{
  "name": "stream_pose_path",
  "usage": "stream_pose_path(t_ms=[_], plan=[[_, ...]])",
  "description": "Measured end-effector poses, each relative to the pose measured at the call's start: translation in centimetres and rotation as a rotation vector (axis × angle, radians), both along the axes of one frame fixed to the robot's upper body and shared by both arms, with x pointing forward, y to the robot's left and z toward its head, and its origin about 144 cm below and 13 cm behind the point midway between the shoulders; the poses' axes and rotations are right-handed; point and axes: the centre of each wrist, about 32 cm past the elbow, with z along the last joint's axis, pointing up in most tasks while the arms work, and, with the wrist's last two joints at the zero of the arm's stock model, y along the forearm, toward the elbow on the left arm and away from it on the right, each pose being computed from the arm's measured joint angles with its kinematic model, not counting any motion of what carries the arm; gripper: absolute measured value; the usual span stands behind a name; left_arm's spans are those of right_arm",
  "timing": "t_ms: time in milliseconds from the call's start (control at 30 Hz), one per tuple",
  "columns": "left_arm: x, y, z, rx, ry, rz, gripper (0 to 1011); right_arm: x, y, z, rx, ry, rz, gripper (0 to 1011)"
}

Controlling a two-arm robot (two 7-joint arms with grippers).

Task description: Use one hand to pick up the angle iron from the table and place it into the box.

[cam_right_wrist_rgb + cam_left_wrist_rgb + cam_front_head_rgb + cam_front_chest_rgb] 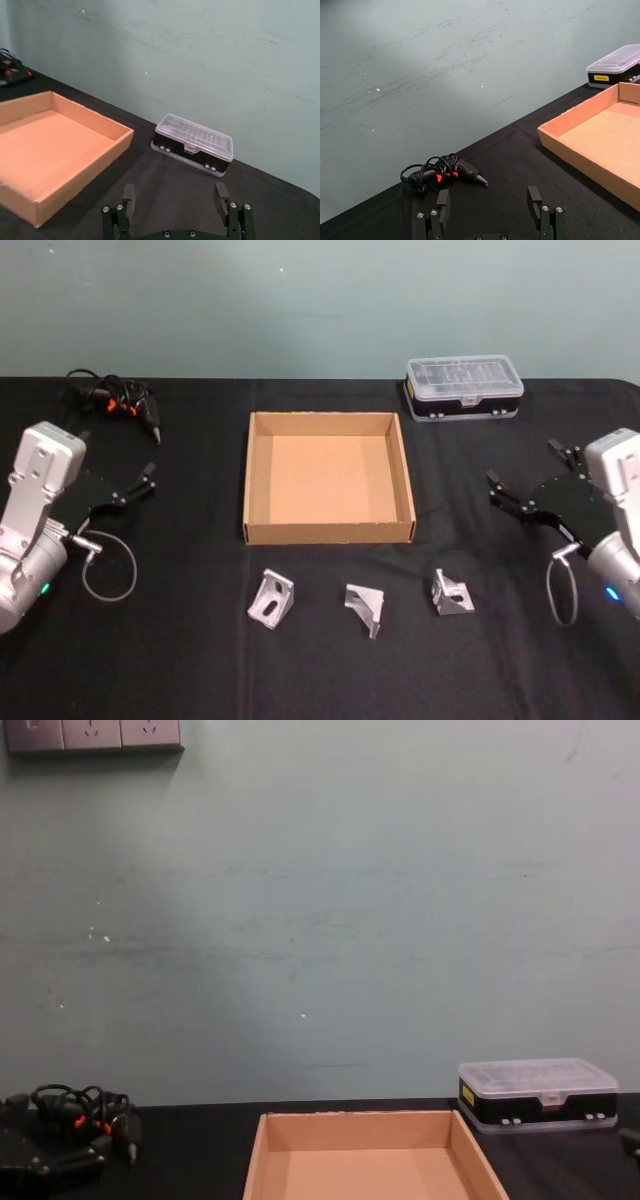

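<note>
Three silver angle irons lie in a row on the black table (200, 660) in front of the box: one at the left (271, 598), one in the middle (365, 606), one at the right (451, 593). The tan cardboard box (329, 530) stands empty at the table's middle; its wall also shows in the left wrist view (580, 155), the right wrist view (80, 175) and the chest view (256, 1160). My left gripper (133, 487) hovers open at the left, away from the irons. My right gripper (530, 480) hovers open at the right.
A clear-lidded plastic case (464, 387) with a black base stands behind the box to the right. A black corded tool (118, 400) with red marks lies at the back left. A wire loop (108, 568) hangs by the left arm, another loop (562, 592) by the right arm.
</note>
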Motion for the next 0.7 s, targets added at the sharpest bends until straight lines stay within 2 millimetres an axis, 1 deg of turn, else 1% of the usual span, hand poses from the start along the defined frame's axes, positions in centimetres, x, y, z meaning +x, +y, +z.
stream_pose_path(t_ms=[167, 200, 333, 400, 433, 467, 567, 700], plan=[[0.0, 0.0, 0.0, 0.0, 0.0, 0.0, 1011, -1.5, -1.2, 1.2, 0.028, 0.015, 0.078, 1000], [0.0, 0.0, 0.0, 0.0, 0.0, 0.0, 1011, -2.1, -1.5, 1.7, 0.028, 0.029, 0.114, 1000], [0.0, 0.0, 0.0, 0.0, 0.0, 0.0, 1011, -3.4, -2.1, 2.4, 0.022, 0.076, 0.188, 1000], [0.0, 0.0, 0.0, 0.0, 0.0, 0.0, 1012, -4.7, -2.7, 3.0, 0.011, 0.133, 0.263, 1000], [0.0, 0.0, 0.0, 0.0, 0.0, 0.0, 1011, -4.7, -2.7, 3.0, 0.011, 0.133, 0.263, 1000], [0.0, 0.0, 0.0, 0.0, 0.0, 0.0, 1011, -5.3, -3.1, 3.3, -0.004, 0.171, 0.308, 1000], [0.0, 0.0, 0.0, 0.0, 0.0, 0.0, 1011, -5.9, -3.5, 3.7, -0.03, 0.244, 0.389, 1000], [0.0, 0.0, 0.0, 0.0, 0.0, 0.0, 1011, -6.1, -3.5, 3.9, -0.05, 0.304, 0.463, 1000]])
